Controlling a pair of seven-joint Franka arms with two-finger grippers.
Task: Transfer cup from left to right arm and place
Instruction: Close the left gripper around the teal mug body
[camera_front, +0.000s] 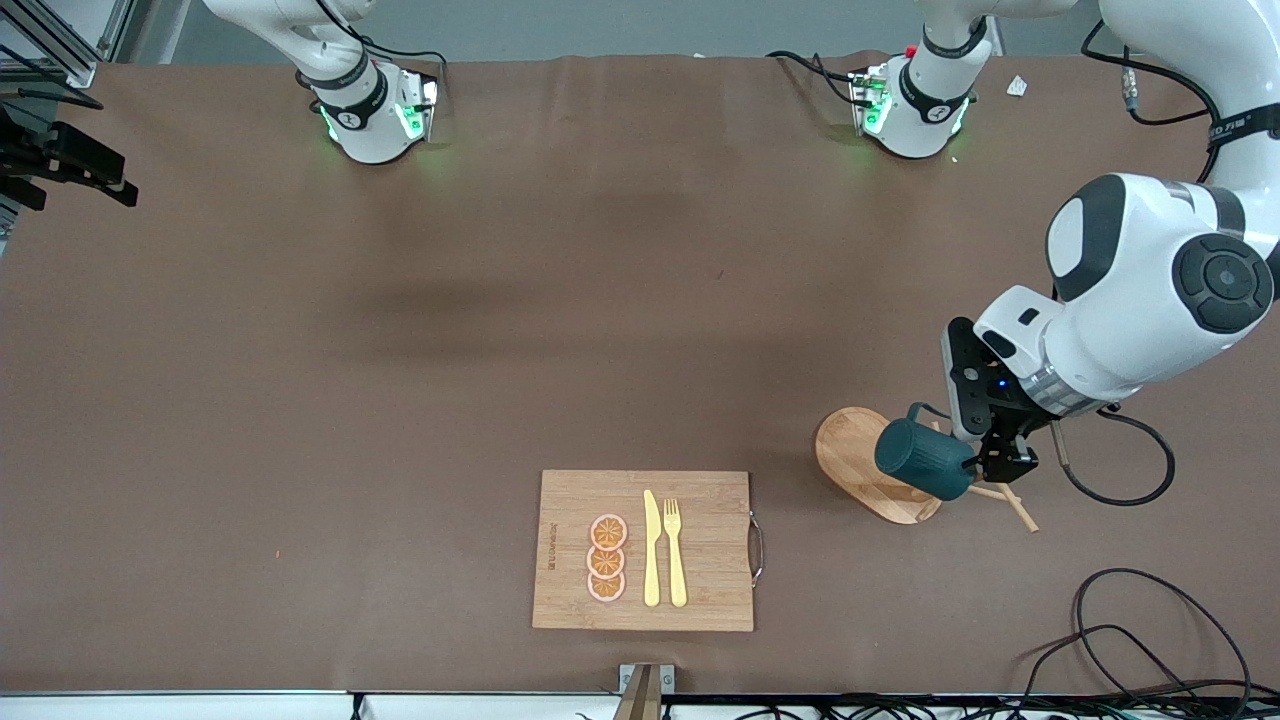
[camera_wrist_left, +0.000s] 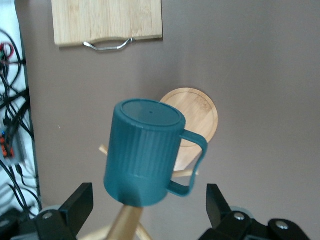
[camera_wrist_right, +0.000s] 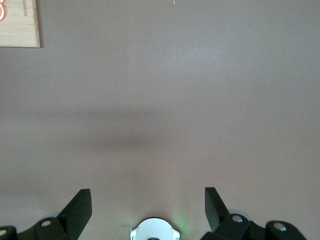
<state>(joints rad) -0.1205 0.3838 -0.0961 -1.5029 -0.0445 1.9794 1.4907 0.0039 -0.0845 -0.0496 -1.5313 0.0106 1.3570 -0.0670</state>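
Observation:
The dark teal ribbed cup (camera_front: 925, 458) hangs upside down on a peg of the wooden peg rack (camera_front: 850, 455), toward the left arm's end of the table. In the left wrist view the cup (camera_wrist_left: 142, 155) shows its flat bottom and loop handle, with the peg (camera_wrist_left: 125, 222) running into its mouth. My left gripper (camera_front: 1003, 462) (camera_wrist_left: 150, 200) is open at the cup's mouth end, one finger (camera_wrist_left: 80, 202) on each side, with gaps to the cup. My right gripper (camera_wrist_right: 147, 197) is open over bare table near its own base, holding nothing.
A bamboo cutting board (camera_front: 700, 500) with a metal handle lies near the front edge, carrying three orange slices (camera_front: 606, 558), a yellow knife (camera_front: 651, 550) and a yellow fork (camera_front: 675, 550). Loose black cables (camera_front: 1130, 640) lie at the front corner by the left arm.

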